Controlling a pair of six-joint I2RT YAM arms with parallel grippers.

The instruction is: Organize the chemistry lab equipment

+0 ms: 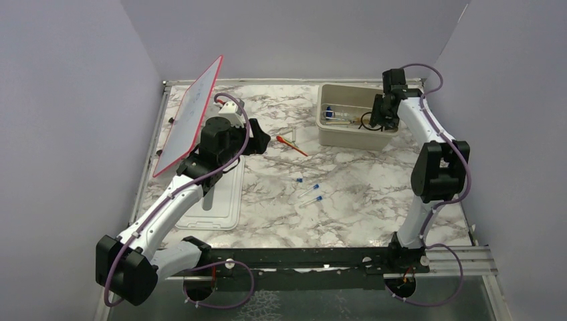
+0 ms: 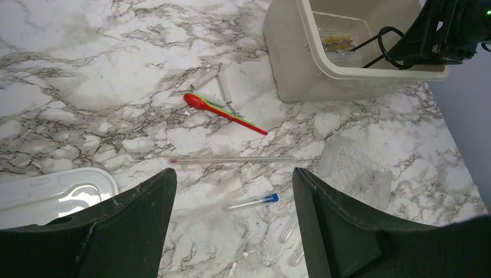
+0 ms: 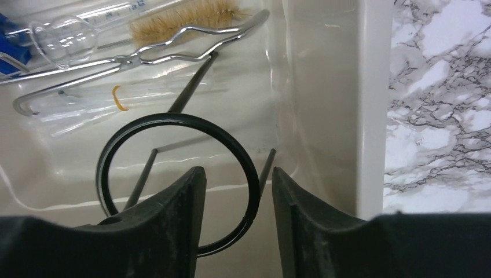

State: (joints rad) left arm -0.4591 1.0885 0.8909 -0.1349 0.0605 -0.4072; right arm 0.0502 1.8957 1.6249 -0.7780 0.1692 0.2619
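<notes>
From my remote seat, the marble bench (image 1: 374,200) fills the view. A red-framed white board (image 1: 194,114) stands tilted along its far left edge. The beige tub (image 1: 354,137) sits near the far right corner, and its pale lid (image 1: 224,200) lies flat toward the left edge, partly under my left arm. My left claw (image 2: 231,176) hovers above the middle of the bench, spread wide and grasping nothing. My right claw (image 3: 238,174) is down inside the tub with its fingers parted. The black wire ring with legs (image 3: 173,119) rests on the tub floor there. Its rim crosses the gap between the fingers, not pinched, though I cannot tell whether it brushes one of them. Beyond the ring in the tub lie the silvery wire tongs (image 3: 191,52) and a bristle brush (image 3: 185,17). Out on the bench, the orange-red stick (image 2: 228,113) lies just left of the tub, apart from it. The thin blue-capped tubes (image 1: 311,190) are scattered around the middle, nearer to me.
</notes>
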